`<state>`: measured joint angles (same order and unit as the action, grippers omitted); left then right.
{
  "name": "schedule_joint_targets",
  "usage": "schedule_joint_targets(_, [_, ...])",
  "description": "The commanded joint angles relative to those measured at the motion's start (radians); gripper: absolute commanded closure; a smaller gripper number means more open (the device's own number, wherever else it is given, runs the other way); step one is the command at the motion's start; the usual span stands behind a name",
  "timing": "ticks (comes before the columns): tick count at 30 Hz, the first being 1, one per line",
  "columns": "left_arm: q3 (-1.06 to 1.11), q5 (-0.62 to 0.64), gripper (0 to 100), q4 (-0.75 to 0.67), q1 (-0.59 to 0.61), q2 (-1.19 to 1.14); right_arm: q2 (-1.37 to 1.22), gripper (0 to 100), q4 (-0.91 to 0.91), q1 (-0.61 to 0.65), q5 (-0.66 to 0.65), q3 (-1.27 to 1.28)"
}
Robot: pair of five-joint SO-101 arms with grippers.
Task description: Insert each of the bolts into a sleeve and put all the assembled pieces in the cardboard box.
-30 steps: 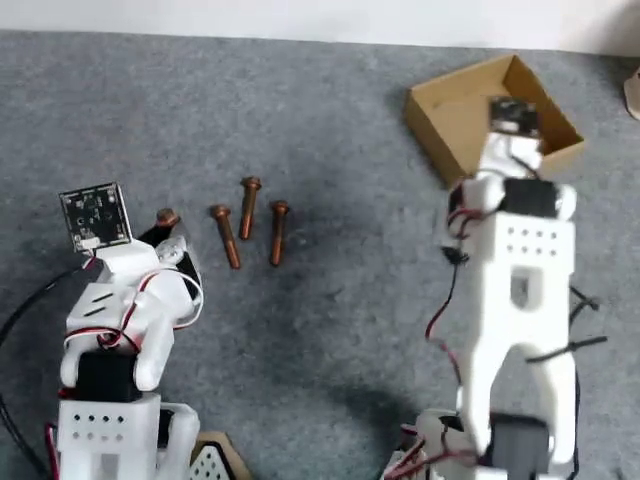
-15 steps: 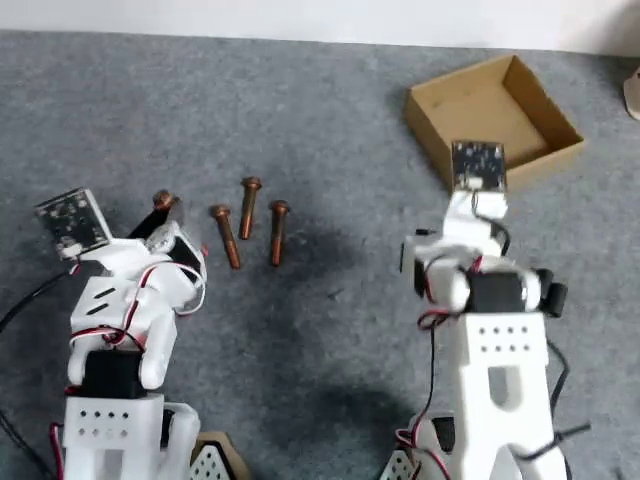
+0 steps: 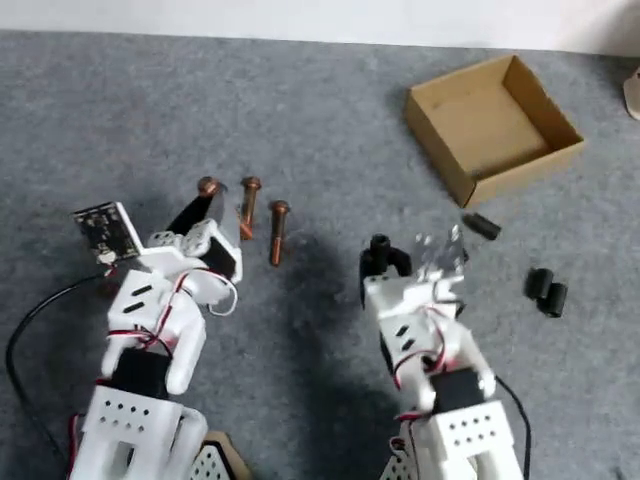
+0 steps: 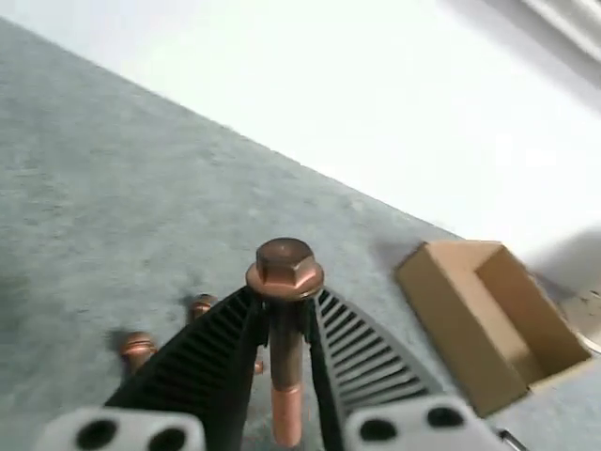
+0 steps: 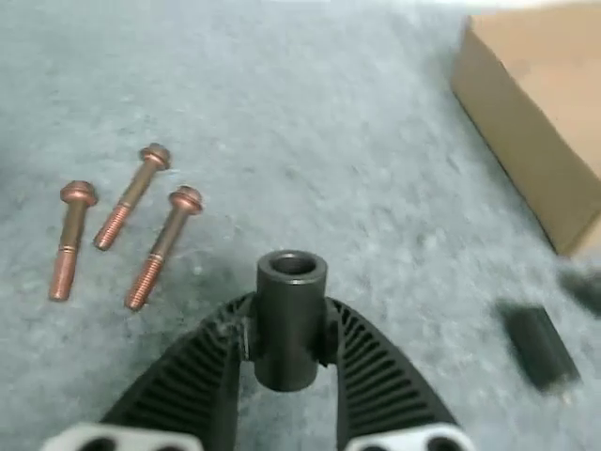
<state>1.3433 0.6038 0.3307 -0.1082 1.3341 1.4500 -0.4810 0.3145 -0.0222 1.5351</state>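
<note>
- The pair of sleeves (image 3: 545,290), both black, lies nearest on the grey worktop (image 3: 330,120). The two touch each other, out on the right arm's outer side and well apart from everything else
- The right hand (image 5: 291,324) is closed on a black sleeve (image 5: 291,315). This sleeve stands upright between the two ribbed fingers (image 5: 371,366) with its open bore facing up
- From above, the right hand (image 3: 385,262) sits between the loose bolts on one side and the spare sleeves on the other
- A single sleeve (image 3: 482,226) lies on its side on the worktop, just in front of the box's near wall and not touching it
- Three loose bolts (image 5: 131,195), copper-coloured, lie side by side on the worktop. They are close together but apart, with their heads pointing away from the arms
- In the high view two of these bolts sit just beside the left hand (image 3: 203,207), which covers part of the third
- The left hand (image 4: 285,315) is clamped on a copper bolt (image 4: 285,282). It grips the shank right under the hex head, with the head up and the threaded end pointing down between the fingers
- The cardboard box (image 3: 490,120) stands farthest back on the right arm's side, open at the top and turned at an angle to the worktop's edge
</note>
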Motion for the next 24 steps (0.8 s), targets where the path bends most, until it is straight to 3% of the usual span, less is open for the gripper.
schedule_joint_targets(1, [-0.015,0.006,99,-0.041,-0.073,0.024,0.177,99.4,0.128,0.05,-0.12,0.154])
schedule_joint_targets(5, [-0.015,-0.006,99,-0.041,-0.159,0.024,0.346,99.4,0.09,0.093,-0.186,0.303])
schedule_joint_targets(11, [-0.015,-0.233,99,-0.064,-0.302,0.022,0.377,99.4,0.048,0.131,-0.124,0.242])
schedule_joint_targets(16, [-0.018,-0.25,99,-0.173,-0.306,0.019,0.375,99.4,0.004,0.189,-0.092,0.242])
schedule_joint_targets(24, [-0.022,-0.242,99,-0.187,-0.317,0.022,0.375,99.4,-0.05,0.22,-0.012,0.243])
